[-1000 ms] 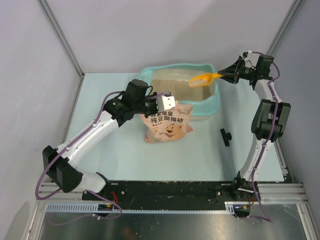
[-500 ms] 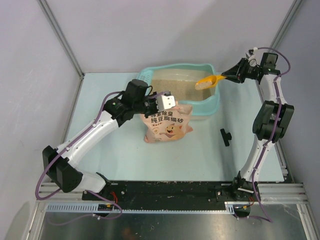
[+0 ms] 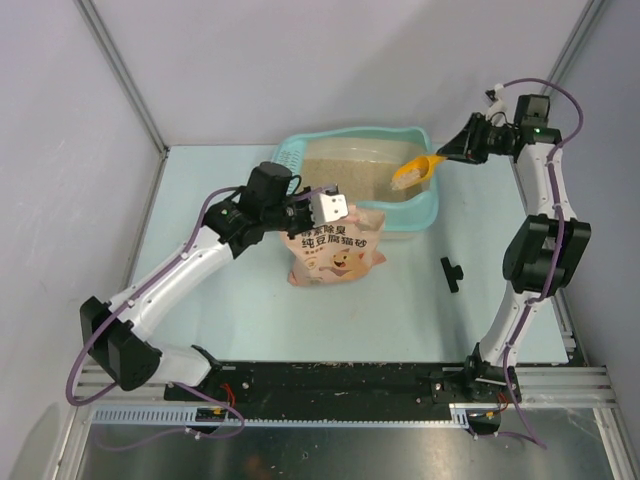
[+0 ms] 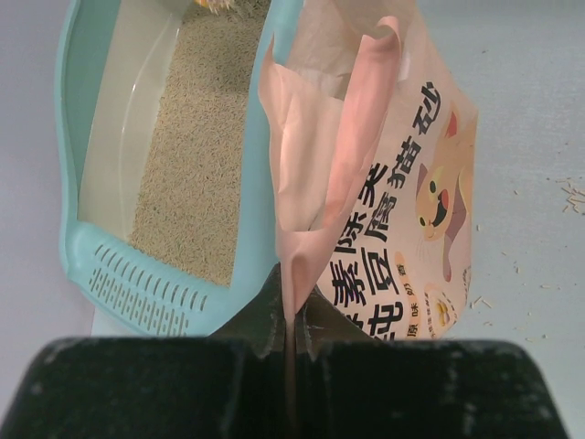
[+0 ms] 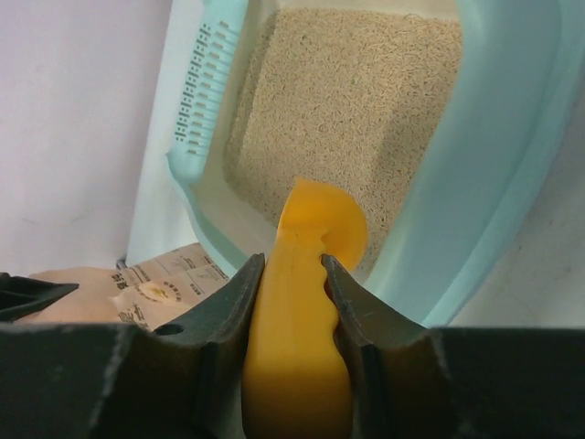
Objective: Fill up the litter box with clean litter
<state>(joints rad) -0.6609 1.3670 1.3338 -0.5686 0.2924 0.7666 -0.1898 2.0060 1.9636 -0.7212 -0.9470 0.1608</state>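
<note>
**Top view.** The litter box [image 3: 405,222] sits at the far middle of the surface [image 3: 200,290]. The clean litter [image 3: 350,175] already covers its floor in a pale, even bed. Above the box's right end the orange scoop [image 3: 414,170] hangs tilted, bowl down toward the granules. The right jaws are closed partway on its handle, just outside the box's right wall. The pink bag [image 3: 335,250] stands upright against the box's near wall, and the left jaws pinch its top edge. A small black part [image 3: 451,272] lies on the surface, well apart from the box on its near right.

**Left wrist.** The left jaws are fully shut on the thin upper lip of the bag [image 4: 402,183], holding its mouth open. The box's teal wall [image 4: 69,91] and slotted grid [image 4: 137,288] lie just beside the bag, and the litter [image 4: 196,155] spreads across the floor beyond the grid. A few stray granules dot the surface on the bag's far side from the box.

**Right wrist.** The right jaws clamp both sides of the scoop [image 5: 306,302] handle. The bowl points over the box's rim [image 5: 475,192] at the litter bed [image 5: 347,119]. You cannot tell from here whether the bowl has anything in it.

**Progress.** I judge you well into the filling. The floor is covered, but the walls rise high above the layer, so more scoops from the bag probably remain.
</note>
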